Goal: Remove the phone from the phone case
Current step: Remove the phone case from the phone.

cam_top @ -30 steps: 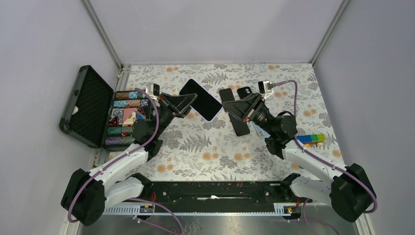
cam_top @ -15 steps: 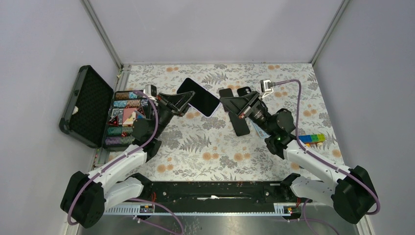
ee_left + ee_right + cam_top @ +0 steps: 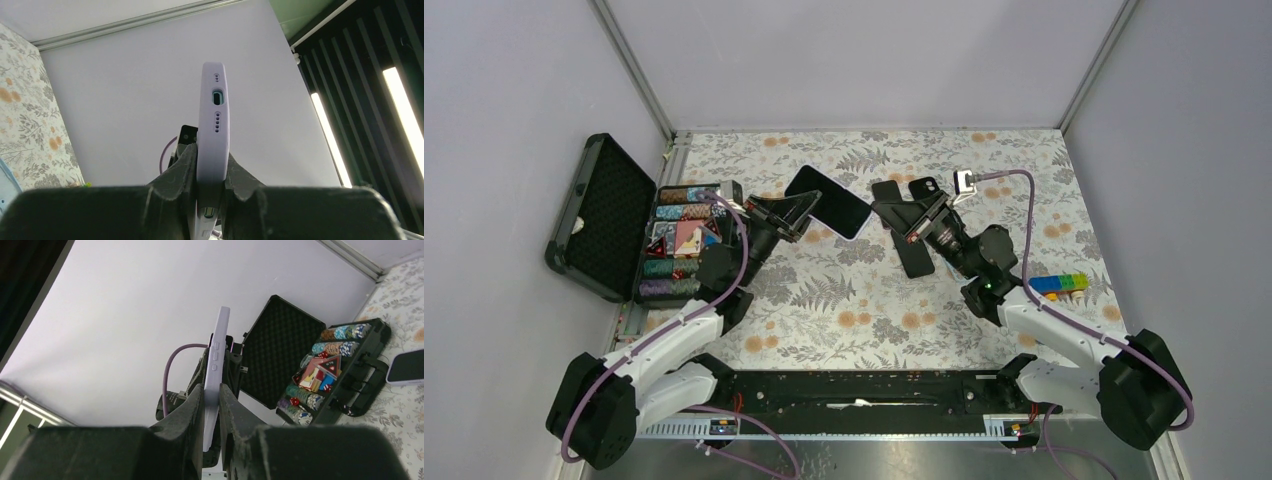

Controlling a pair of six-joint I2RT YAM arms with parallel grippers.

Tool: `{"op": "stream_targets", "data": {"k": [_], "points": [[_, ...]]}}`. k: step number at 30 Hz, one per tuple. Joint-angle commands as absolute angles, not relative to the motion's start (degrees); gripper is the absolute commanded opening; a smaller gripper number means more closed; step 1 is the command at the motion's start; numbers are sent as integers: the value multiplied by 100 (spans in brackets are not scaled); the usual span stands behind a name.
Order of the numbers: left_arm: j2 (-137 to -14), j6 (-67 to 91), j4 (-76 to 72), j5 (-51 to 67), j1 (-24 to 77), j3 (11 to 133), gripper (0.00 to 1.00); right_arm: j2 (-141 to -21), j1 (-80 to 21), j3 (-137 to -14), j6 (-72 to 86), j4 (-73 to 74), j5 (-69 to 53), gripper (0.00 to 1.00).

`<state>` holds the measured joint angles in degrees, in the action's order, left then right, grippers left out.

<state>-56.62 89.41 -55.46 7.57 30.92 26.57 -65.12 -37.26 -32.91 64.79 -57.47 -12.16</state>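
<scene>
- Above the far middle of the floral-patterned worktop [image 3: 824, 300], the black-screened smartphone [image 3: 829, 200] hung in the air, fully seated in its lilac silicone phone case [image 3: 214, 130].
- The left hand [image 3: 802, 213] was closed across the case's port end. The right hand [image 3: 212, 395] pinched its buttoned long edge.
- Both grips squeezed front to back, so a pull would likely have stretched the silicone without freeing the phone.
- The right hold was thin, so the edge could have slipped out.
- A sudden release could have dropped the phone onto the dark spare phone [image 3: 916, 262] lying nearby to the right.
</scene>
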Motion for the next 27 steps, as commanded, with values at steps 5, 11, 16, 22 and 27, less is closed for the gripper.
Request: {"op": "stream_targets", "data": {"k": [5,11,16,22,27], "points": [[-4994,10040,-8324,1198,3306,3152,0,-6575,-3664,-3083,6031,-2441,-177,0],[-5086,10071,-8332,1193,3304,3155,0,-6647,-3660,-3172,5527,-2087,195,0],[-5185,10187,-8325,1183,3303,3172,0,-6812,-3665,-3124,4441,-2690,45,0],[-5482,10648,-8332,1077,3301,3213,0,-7096,-3665,-3209,3361,-3123,-1003,0],[-5481,10695,-8329,958,3305,3276,0,-7113,-3636,-3483,2594,-1917,-234,0]]}}
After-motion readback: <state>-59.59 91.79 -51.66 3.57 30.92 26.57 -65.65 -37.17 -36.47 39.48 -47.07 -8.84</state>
